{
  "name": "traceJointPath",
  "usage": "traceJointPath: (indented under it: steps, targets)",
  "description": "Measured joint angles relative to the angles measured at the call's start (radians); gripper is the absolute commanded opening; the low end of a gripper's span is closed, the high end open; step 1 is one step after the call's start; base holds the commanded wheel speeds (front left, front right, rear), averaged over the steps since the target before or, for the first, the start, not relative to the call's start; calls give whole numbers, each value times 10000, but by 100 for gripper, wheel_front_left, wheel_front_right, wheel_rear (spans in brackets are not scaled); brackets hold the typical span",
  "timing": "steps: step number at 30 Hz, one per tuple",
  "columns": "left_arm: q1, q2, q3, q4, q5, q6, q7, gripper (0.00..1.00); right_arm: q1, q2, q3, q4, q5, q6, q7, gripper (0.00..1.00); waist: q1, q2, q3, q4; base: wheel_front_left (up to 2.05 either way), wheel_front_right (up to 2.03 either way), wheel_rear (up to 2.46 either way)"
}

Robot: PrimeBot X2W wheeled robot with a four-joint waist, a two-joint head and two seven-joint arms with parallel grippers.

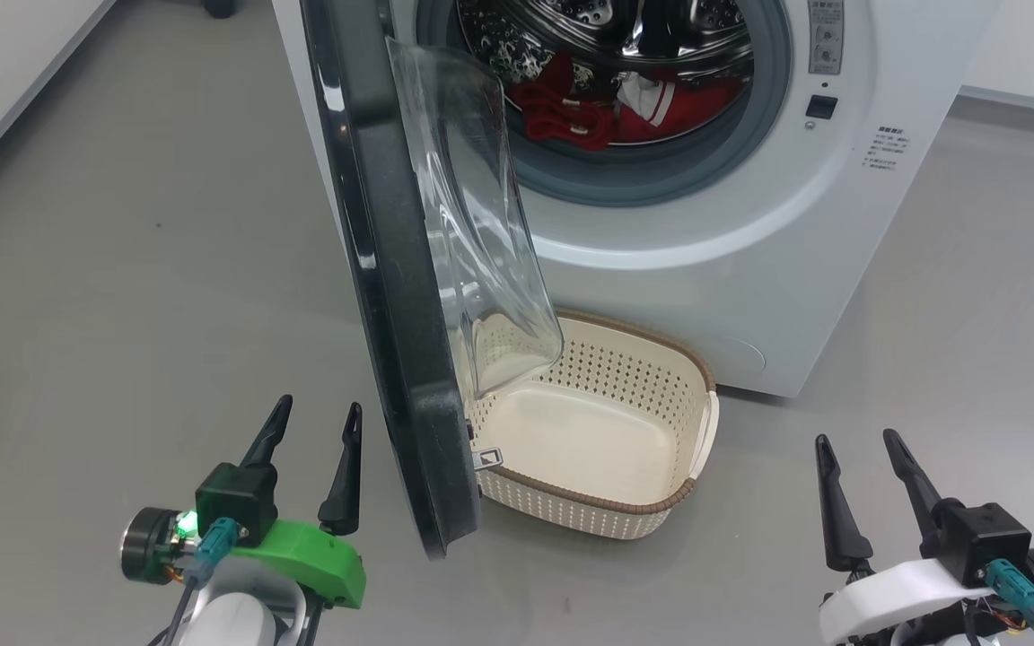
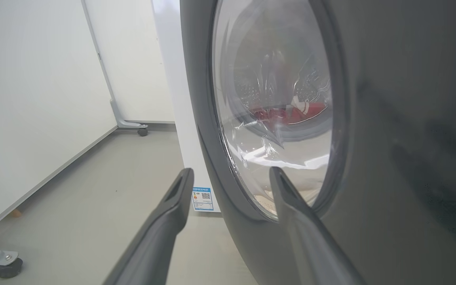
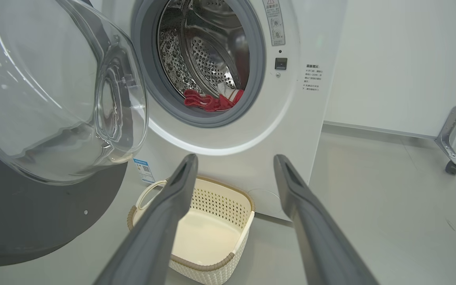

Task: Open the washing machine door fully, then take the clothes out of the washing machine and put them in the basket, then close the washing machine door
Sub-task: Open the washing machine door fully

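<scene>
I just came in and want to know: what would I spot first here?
The big black washing machine door stands open with its clear glass bulge. Red clothes lie inside the washing machine, and an empty cream basket sits on the floor in front.

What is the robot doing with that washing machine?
The robot is getting ready to empty the washing machine. Its door hangs open, and the red clothes lie inside the drum. The basket on the floor in front is empty. The left pincer hovers beside the door's outer side, the right pincer over the floor to the basket's right; both are open and hold nothing.
</scene>
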Motion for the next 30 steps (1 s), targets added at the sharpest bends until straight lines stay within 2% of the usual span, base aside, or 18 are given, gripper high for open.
traceJointPath:
  steps: [4,5,6,7,8,18,30]
  targets:
    - [4,0,2,15,0,0,0,100,117,25,-71,0,-25,-2,0,100,0,0,-14,10,0,0,0]
    - [7,0,2,17,-2,0,0,64,137,33,-84,0,-69,-4,0,100,0,0,-15,13,0,0,0]
    - [10,0,4,21,0,0,0,43,143,40,-96,0,-82,-8,0,100,0,0,-16,15,0,0,0]
    - [11,0,10,29,0,4,0,7,143,50,-109,-2,-86,-8,0,100,0,0,-16,17,0,0,0]
    - [12,0,13,40,0,10,0,0,143,61,-128,-2,-88,-8,0,100,0,0,-17,19,0,0,0]
    - [41,-2,117,-4,29,63,0,0,159,155,-188,-4,-184,-8,0,100,0,0,-49,12,0,0,0]
    - [-65,0,683,-1442,351,328,0,0,322,228,-366,-12,-284,-8,0,100,0,0,-136,16,0,0,0]
